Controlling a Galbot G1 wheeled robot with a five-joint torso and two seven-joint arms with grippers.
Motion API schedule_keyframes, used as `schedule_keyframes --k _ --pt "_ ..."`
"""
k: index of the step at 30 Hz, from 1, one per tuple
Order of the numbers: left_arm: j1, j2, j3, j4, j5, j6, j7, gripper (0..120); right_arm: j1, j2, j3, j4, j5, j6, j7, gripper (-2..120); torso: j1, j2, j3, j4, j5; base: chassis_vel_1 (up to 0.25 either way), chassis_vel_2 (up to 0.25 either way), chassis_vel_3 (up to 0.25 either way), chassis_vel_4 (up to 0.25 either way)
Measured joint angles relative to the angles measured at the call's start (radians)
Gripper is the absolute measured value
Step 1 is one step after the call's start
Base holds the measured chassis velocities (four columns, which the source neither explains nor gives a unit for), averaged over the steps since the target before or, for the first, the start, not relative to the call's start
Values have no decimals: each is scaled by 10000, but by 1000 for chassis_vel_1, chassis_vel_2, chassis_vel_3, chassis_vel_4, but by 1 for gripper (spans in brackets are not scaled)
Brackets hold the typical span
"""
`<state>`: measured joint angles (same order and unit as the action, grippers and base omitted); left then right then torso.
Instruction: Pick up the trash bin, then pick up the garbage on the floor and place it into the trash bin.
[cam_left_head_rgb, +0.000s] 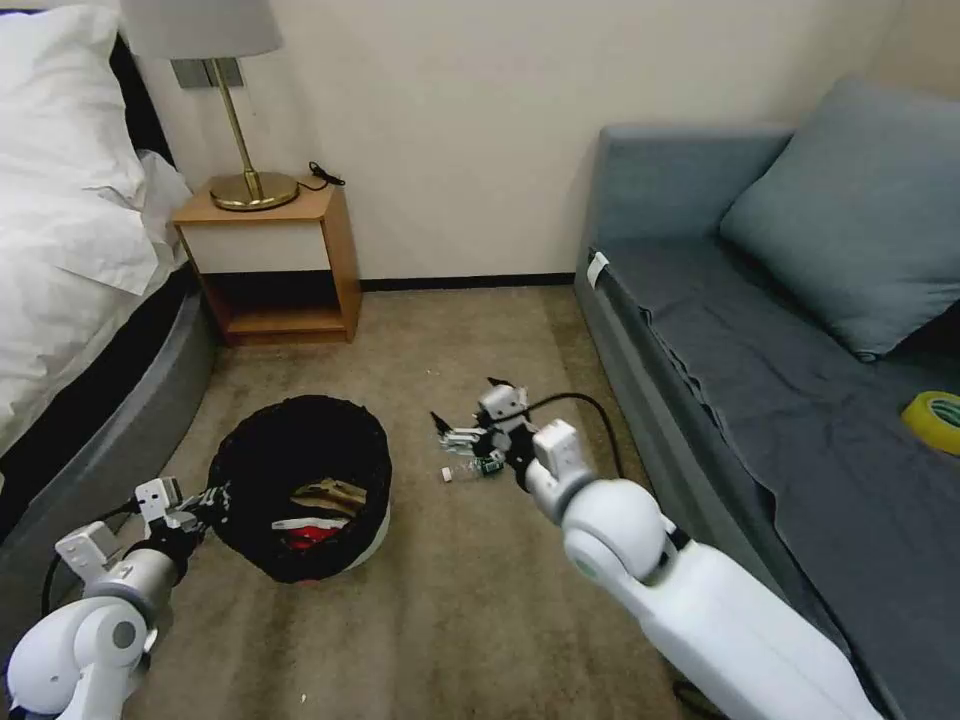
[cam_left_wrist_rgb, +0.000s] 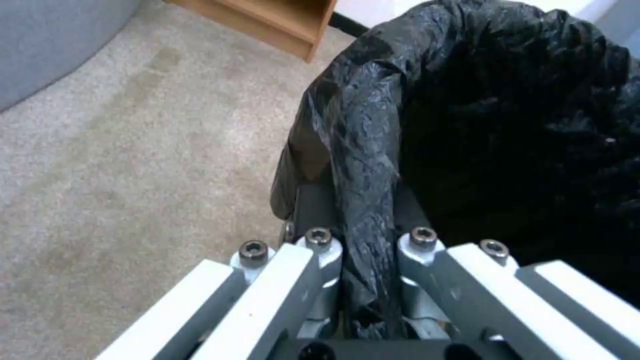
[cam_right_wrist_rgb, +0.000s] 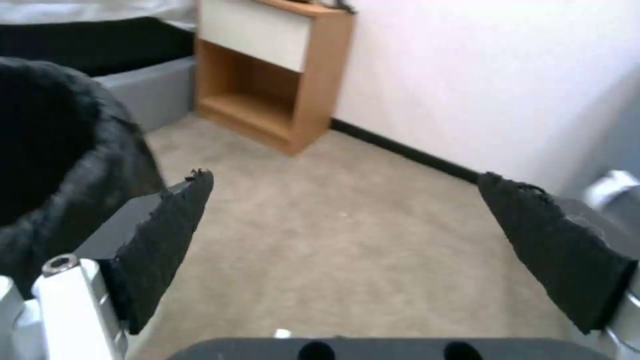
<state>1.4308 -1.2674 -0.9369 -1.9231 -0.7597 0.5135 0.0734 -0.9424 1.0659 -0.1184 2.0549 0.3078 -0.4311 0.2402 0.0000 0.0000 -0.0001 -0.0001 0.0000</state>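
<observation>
The trash bin (cam_left_head_rgb: 300, 440), white with a crinkled black bag, is low at left over the carpet, its mouth tilted toward me. My left gripper (cam_left_head_rgb: 207, 500) is shut on its near-left rim; in the left wrist view the gripper (cam_left_wrist_rgb: 368, 240) pinches the black bag fold (cam_left_wrist_rgb: 363, 150). A crumpled brown paper bag (cam_left_head_rgb: 332, 492) and a red-and-white packet (cam_left_head_rgb: 310, 532) lie inside. My right gripper (cam_left_head_rgb: 468, 403) hangs open high above the floor, where a small clear bottle with a green label (cam_left_head_rgb: 482, 466) lies. Its pads (cam_right_wrist_rgb: 167, 240) stand wide apart over bare carpet.
A wooden nightstand (cam_left_head_rgb: 275, 260) with a brass lamp (cam_left_head_rgb: 240, 150) stands at the back wall. The bed (cam_left_head_rgb: 70, 260) borders the left, a grey sofa (cam_left_head_rgb: 780, 400) the right, with a yellow tape roll (cam_left_head_rgb: 935, 420) on its seat. Carpet between them is open.
</observation>
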Motion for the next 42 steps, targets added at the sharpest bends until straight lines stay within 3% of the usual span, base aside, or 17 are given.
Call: schedule_keyframes --k 6,14,18,42 --pt "-16 -1 -2 0 32 0 -25 4 -855 347 574 290 -865 -10 104 100 0 0 0 2 -3 0 0 0 0" --pt "-17 -1 -53 -6 34 2 -86 4 -2729 1929 1588 491 -2534 292 -28 100 0 0 0 1 -1 0 0 0 0" --pt "10 10 -49 -30 47 7 -91 4 -3187 2152 1763 613 -2902 302 -186 100 0 0 0 1 -1 0 0 0 0" --pt "142 -77 -88 -328 73 23 -138 4 -3788 2024 2241 850 -3200 742 -1102 100 0 0 1 1 0 0 0 0 0"
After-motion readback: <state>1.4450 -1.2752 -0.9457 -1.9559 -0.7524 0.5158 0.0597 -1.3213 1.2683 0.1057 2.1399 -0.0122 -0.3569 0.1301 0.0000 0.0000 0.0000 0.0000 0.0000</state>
